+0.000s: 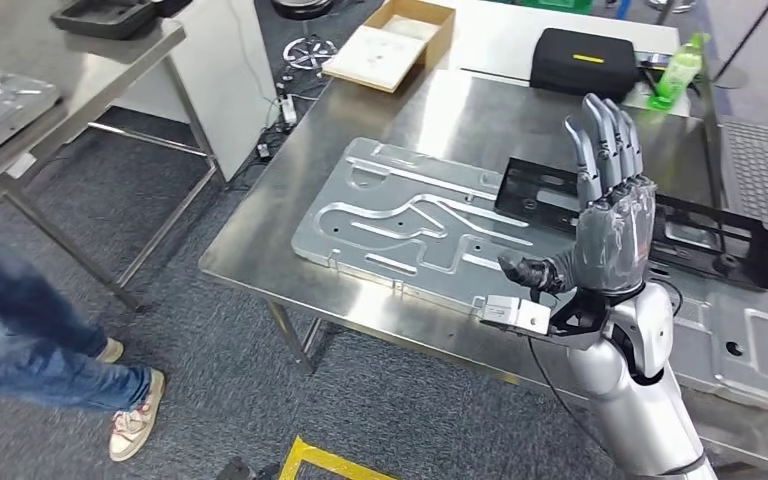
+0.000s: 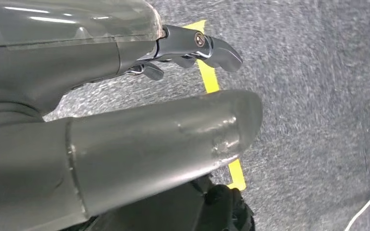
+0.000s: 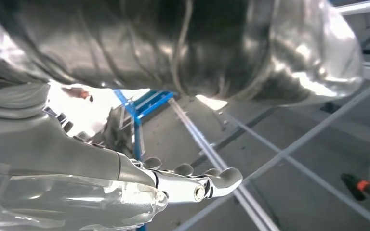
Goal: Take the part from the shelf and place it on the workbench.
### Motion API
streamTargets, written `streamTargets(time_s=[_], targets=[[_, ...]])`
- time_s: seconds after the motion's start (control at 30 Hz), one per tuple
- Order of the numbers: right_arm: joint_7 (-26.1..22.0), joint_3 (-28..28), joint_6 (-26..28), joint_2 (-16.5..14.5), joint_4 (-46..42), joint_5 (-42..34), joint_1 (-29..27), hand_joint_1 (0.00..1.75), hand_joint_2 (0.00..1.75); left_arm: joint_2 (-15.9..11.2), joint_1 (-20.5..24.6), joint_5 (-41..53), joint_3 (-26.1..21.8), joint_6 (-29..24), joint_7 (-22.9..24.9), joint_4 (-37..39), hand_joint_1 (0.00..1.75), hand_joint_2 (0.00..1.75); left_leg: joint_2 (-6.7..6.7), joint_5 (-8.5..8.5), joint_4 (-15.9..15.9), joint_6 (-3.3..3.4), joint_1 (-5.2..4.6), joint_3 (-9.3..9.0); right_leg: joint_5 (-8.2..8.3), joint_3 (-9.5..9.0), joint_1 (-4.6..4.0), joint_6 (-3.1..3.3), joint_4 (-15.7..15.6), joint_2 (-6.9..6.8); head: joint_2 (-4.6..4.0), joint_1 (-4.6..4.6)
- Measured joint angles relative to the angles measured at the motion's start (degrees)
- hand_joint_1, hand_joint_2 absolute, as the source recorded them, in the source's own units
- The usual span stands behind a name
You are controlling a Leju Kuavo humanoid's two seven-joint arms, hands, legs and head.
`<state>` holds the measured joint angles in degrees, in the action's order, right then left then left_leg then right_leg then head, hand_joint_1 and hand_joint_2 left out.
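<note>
Part: black rectangular frame lying flat on the steel surface, atop a stamped metal plate.
Handling: likely stiff, light, slim-railed; grip a long rail.
Right hand: raised above the frame, fingers straight, holding nothing.
Left hand: wrist view shows carpet and yellow tape; nothing held, fingers apparently loose.

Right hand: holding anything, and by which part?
Nothing held. The right hand is raised over the workbench, fingers straight and together, thumb out to the side, above the black part.
</note>
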<state>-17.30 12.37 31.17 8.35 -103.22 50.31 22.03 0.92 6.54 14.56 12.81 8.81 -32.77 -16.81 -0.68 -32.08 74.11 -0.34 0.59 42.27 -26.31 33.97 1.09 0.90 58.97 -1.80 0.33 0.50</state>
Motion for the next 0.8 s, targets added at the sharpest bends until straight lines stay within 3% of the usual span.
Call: streamTargets(time_s=[0.03, 0.07, 0.13, 0.2, 0.27, 0.3, 0.37, 0.43, 0.47, 0.5, 0.53, 0.6, 0.67, 0.73, 0.8], targets=[[0.10, 0.08, -0.18, 0.00, -0.03, 0.14, 0.20, 0.00, 0.00, 0.00, -0.05, -0.01, 0.00, -0.04, 0.08, 0.00, 0.00, 0.00, 0.21, 0.98, -0.69, -0.15, 0.14, -0.33, -0.09, -0.04, 0.04, -0.09, 0.04, -0.70, 0.00, 0.01], [0.19, 0.14, -0.31, 0.00, -0.08, 0.22, 0.41, 0.00, 0.00, 0.00, -0.08, -0.01, 0.00, -0.09, 0.15, 0.00, 0.00, 0.00, 0.62, 2.80, -3.45, -0.23, 0.25, -1.75, -0.22, -0.14, 0.10, -0.25, 0.10, -1.36, 0.00, 0.01], [0.25, 0.21, -0.37, 0.00, -0.22, 0.27, 0.83, 0.00, 0.00, 0.03, -0.02, -0.03, 0.00, -0.15, 0.22, 0.00, 0.00, 0.00, 2.93, 5.96, -11.08, -0.09, 0.11, -5.65, -0.56, -0.42, 0.00, -0.75, 0.27, -2.59, 0.00, 0.01], [0.26, 0.26, -0.37, -0.01, -0.38, 0.29, 1.20, 0.00, 0.00, 0.08, 0.03, -0.01, 0.00, -0.28, 0.32, 0.00, 0.00, 0.00, 4.29, 6.80, -14.74, 0.54, -0.26, -7.40, -0.79, -0.68, -0.33, -1.32, 0.33, -3.54, 0.00, -0.01], [0.33, 0.47, -0.38, -0.03, -0.52, 0.37, 1.40, 0.00, 0.00, 0.09, -0.03, 0.14, 0.00, -0.56, 0.57, 0.00, 0.00, 0.00, 3.20, 6.85, -14.92, 1.34, -0.43, -7.36, -0.88, -1.03, -0.44, -1.94, 0.15, -4.43, 0.00, -0.02], [0.40, 0.63, -0.38, -0.03, -0.57, 0.41, 1.49, 0.00, 0.00, 0.12, -0.09, 0.25, 0.01, -0.69, 0.79, 0.00, 0.00, 0.00, 2.64, 6.98, -15.13, 1.68, -0.35, -7.46, -1.13, -1.19, -0.33, -2.31, 0.25, -4.21, 0.00, -0.03], [0.54, 0.89, -0.33, -0.01, -0.69, 0.52, 1.62, 0.00, 0.00, 0.17, -0.09, 0.43, 0.03, -0.79, 1.43, 0.02, 0.00, 0.00, 1.50, 7.30, -15.53, 2.40, -0.11, -7.69, -3.04, -0.22, 0.02, -2.83, 2.76, -1.76, 0.00, -0.04], [0.62, 1.07, -0.28, 0.05, -0.75, 0.68, 1.58, 0.00, 0.00, 0.20, -0.03, 0.45, 0.07, -0.88, 2.08, 0.02, 0.00, 0.00, 0.34, 7.45, -15.62, 2.84, -0.12, -7.65, -6.53, 3.13, 0.10, -2.90, 9.55, 0.94, 0.00, -0.04], [0.66, 1.20, -0.28, 0.08, -0.74, 0.79, 1.48, 0.00, 0.00, 0.20, -0.04, 0.49, 0.10, -0.94, 2.37, 0.02, 0.00, 0.00, -0.33, 7.48, -15.61, 2.97, -0.21, -7.61, -7.83, 5.10, 0.07, -2.86, 13.26, 1.37, 0.00, -0.03], [0.70, 1.33, -0.28, 0.09, -0.73, 0.87, 1.39, 0.00, 0.00, 0.20, -0.10, 0.55, 0.13, -1.03, 2.60, 0.02, 0.00, 0.00, -1.08, 7.49, -15.59, 3.03, -0.31, -7.59, -8.10, 6.42, 0.04, -2.80, 15.52, 1.56, 0.00, -0.03], [0.74, 1.45, -0.29, 0.09, -0.73, 0.95, 1.33, 0.00, 0.00, 0.20, -0.17, 0.66, 0.16, -1.09, 2.76, 0.02, 0.00, 0.00, -1.87, 7.51, -15.55, 3.05, -0.40, -7.60, -7.25, 6.80, 0.04, -2.66, 15.77, 1.68, 0.00, -0.03], [0.80, 1.67, -0.29, 0.09, -0.73, 1.05, 1.32, 0.00, 0.00, 0.20, -0.26, 0.81, 0.23, -1.17, 2.91, 0.02, 0.00, 0.00, -3.43, 7.50, -15.44, 3.03, -0.47, -7.69, -3.09, 4.49, 0.02, -2.15, 10.11, 2.65, 0.00, -0.03], [0.85, 1.77, -0.28, 0.09, -0.74, 1.09, 1.37, 0.00, 0.00, 0.27, -0.20, 0.87, 0.34, -1.20, 2.96, 0.02, 0.00, 0.00, -4.74, 7.49, -15.21, 2.78, -0.48, -7.50, -0.32, 1.47, 0.11, -1.62, 3.23, 5.38, 0.00, -0.03], [0.89, 1.81, -0.29, 0.09, -0.74, 1.12, 1.42, 0.00, 0.00, 0.31, -0.19, 0.91, 0.41, -1.23, 3.01, 0.03, 0.00, 0.00, -5.93, 7.61, -15.15, 2.13, -0.26, -7.02, -0.11, 0.49, 0.01, -1.46, 0.72, 6.68, 0.00, -0.03], [0.92, 1.88, -0.32, 0.09, -0.73, 1.11, 1.54, 0.00, 0.00, 0.21, -0.32, 0.97, 0.43, -1.43, 3.21, 0.04, 0.00, 0.00, -6.75, 7.74, -15.24, 1.34, -0.06, -6.73, 0.06, 0.13, 0.01, -1.24, 0.09, 5.40, 0.00, -0.03]])
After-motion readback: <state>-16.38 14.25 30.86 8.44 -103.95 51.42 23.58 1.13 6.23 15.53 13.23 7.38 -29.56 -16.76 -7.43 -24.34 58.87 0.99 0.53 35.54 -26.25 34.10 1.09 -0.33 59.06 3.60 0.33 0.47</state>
